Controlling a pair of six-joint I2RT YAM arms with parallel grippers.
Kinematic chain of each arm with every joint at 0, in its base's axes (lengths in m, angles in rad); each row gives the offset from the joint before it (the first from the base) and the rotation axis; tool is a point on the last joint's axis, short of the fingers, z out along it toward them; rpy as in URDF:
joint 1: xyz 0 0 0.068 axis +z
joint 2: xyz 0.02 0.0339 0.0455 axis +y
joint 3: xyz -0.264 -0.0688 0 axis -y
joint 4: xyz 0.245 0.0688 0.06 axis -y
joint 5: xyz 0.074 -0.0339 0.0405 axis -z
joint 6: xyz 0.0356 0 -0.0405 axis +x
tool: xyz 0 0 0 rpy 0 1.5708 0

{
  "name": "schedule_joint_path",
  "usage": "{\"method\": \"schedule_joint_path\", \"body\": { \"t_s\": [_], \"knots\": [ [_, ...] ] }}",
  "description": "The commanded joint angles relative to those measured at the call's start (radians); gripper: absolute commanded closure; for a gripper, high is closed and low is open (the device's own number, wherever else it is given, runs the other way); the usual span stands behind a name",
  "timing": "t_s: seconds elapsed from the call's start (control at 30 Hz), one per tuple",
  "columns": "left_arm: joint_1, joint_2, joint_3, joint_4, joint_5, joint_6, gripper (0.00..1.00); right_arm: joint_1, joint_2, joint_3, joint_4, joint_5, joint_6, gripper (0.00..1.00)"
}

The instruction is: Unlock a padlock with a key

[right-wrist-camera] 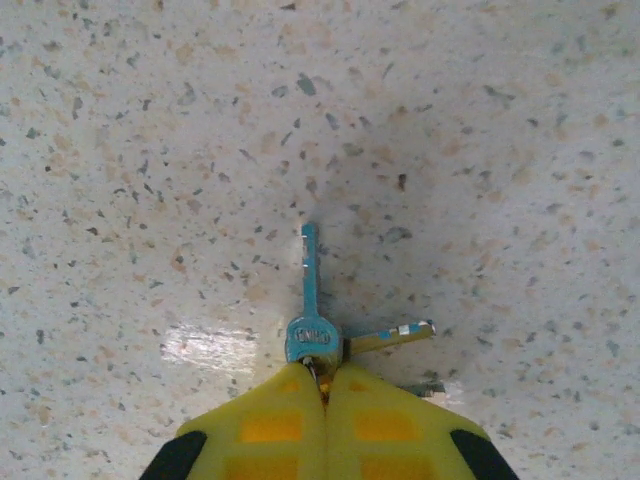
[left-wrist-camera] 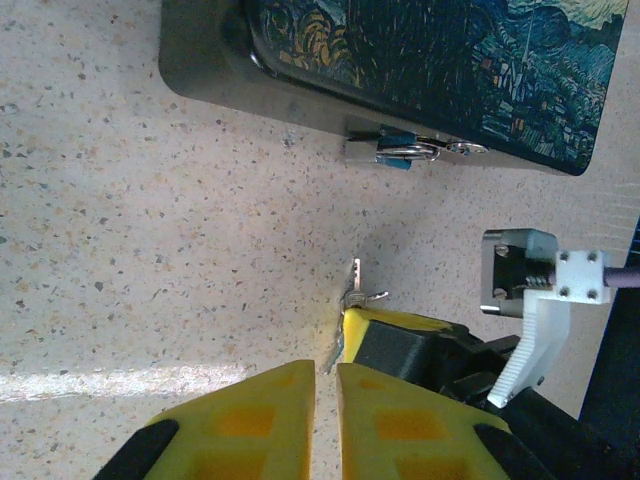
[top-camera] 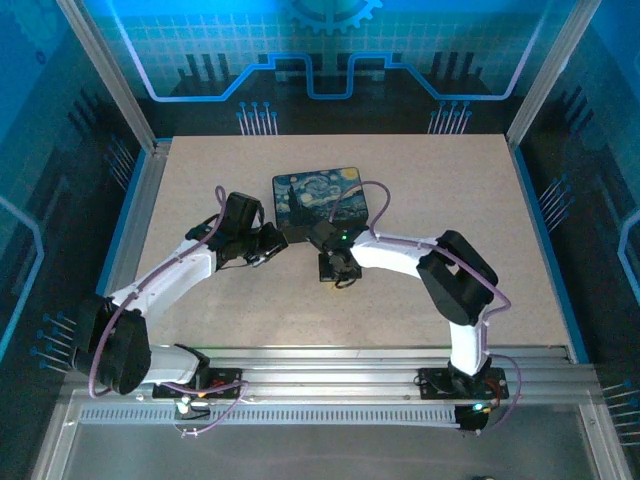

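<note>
The right gripper (right-wrist-camera: 322, 386) is clamped on the small silvery metal keys (right-wrist-camera: 311, 335), which jut from its fingertips near the black box with a painted lid (left-wrist-camera: 440, 60). The small metal padlock (left-wrist-camera: 400, 153) hangs against that box's front wall. The left gripper (left-wrist-camera: 325, 400) is slightly open, grasping nothing.

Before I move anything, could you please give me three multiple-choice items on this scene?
1. Where is the small metal padlock?
A. On the side of the black box with the painted lid.
B. On bare table.
C. In a drawer.
2. What colour are the fingers of the right pincer?
A. Red.
B. Yellow.
C. White.
3. What is the right pincer doing?
A. Open.
B. Shut on the padlock.
C. Shut on the thin silvery metal keys.
Key: 1 A, it hangs at the box's side; 2 B, both are yellow; 3 C, keys stick out from the closed fingertips.
</note>
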Motion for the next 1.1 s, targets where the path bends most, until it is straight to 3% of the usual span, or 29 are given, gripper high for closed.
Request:
{"method": "schedule_joint_path", "body": {
  "t_s": [0.0, 0.17, 0.37, 0.47, 0.67, 0.8, 1.07],
  "knots": [
    [-0.011, -0.01, 0.003, -0.021, 0.02, 0.027, 0.85, -0.013, -0.066, -0.096, 0.038, 0.067, -0.125, 1.0],
    [-0.039, 0.009, 0.024, -0.031, 0.023, 0.042, 0.86, -0.03, -0.213, -0.212, 0.17, 0.003, -0.308, 1.0],
    [-0.042, 0.047, 0.027, 0.033, 0.157, 0.025, 0.85, -0.118, -0.38, -0.32, 0.278, -0.347, -0.521, 1.0],
    [-0.047, 0.077, 0.016, 0.12, 0.274, -0.005, 0.83, -0.177, -0.421, -0.341, 0.275, -0.461, -0.558, 1.0],
    [-0.063, 0.123, 0.017, 0.183, 0.326, -0.032, 0.8, -0.259, -0.403, -0.328, 0.247, -0.58, -0.55, 1.0],
    [-0.062, 0.13, 0.036, 0.138, 0.28, -0.025, 0.69, -0.278, -0.363, -0.296, 0.197, -0.517, -0.521, 0.96],
    [-0.045, 0.102, 0.066, 0.032, 0.169, 0.026, 0.66, -0.285, -0.244, -0.326, 0.181, -0.429, -0.436, 0.97]
  ]
}}
